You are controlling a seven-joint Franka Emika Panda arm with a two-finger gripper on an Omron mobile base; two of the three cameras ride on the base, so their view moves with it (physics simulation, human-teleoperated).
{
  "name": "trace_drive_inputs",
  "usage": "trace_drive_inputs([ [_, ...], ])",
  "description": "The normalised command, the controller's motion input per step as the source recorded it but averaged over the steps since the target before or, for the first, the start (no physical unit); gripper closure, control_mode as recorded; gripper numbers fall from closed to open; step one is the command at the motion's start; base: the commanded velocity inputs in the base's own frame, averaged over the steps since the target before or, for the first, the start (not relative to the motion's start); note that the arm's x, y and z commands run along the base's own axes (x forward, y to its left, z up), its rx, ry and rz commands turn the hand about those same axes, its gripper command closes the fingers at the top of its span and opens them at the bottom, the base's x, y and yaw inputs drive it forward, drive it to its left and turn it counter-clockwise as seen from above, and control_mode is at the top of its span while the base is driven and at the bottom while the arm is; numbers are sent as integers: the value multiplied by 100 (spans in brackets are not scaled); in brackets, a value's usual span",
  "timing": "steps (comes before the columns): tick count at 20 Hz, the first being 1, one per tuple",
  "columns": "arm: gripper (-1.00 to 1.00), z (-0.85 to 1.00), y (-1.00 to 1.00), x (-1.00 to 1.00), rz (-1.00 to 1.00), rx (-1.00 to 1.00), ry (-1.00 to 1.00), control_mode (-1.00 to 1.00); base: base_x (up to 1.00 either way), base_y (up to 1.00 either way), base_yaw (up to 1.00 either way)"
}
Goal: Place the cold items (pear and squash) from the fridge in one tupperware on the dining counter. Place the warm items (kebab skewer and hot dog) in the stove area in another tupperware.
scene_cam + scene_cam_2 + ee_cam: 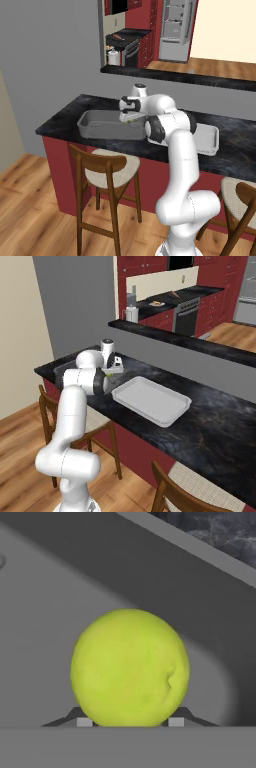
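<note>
On the near side of the room, one long counter (235, 150) runs across both base views, its top glossy black with pale marbling, its base dark red, and a raised grey back wall capped in black behind it. Beyond that wall, one tall grey fridge (176, 27) stands at the far end of the kitchen, its door open and the shelves inside showing.

Two wooden stools stand at the counter in the left base view: one (102, 172) with a curved brown back and a pale woven seat, and another (240, 200) partly cut off at the right edge.

Two containers rest on the counter top, side by side. One is a deep mid-grey tub (100, 126), rectangular with rounded corners and a flared rim. The other is a shallow pale tray (150, 399), also rectangular with rounded corners and a low rim, smooth and matte.

One white arm with dark joints bends over the counter, its hand reaching down into the deep tub.

One pear (130, 668) shows in the hand view, yellow-green, rounded and faintly dimpled, with a small dent on its right side. It sits inside the deep tub, whose plain grey floor and sloping wall lie behind it. The gripper (130, 722) is closed on the pear, one small dark finger tip (84, 721) pressed to each side of its lower part. Whether the pear touches the tub floor cannot be told.
</note>
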Motion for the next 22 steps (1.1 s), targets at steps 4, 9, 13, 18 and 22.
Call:
trace_drive_inputs([
  [4, -100, -24, 0, 2, 0, 0, 0, -100, 0, 0, 0],
  [9, -100, -7, 0, -10, 0, 0, 0, -100, 0, 0, 0],
  [13, -100, 27, 0, -83, 0, 6, -17, -100, 0, 0, 0],
  [18, -100, 58, -2, -100, -1, 12, -36, -100, 0, 0, 0],
  [22, -100, 27, -13, -100, -17, 11, -36, -100, 0, 0, 0],
])
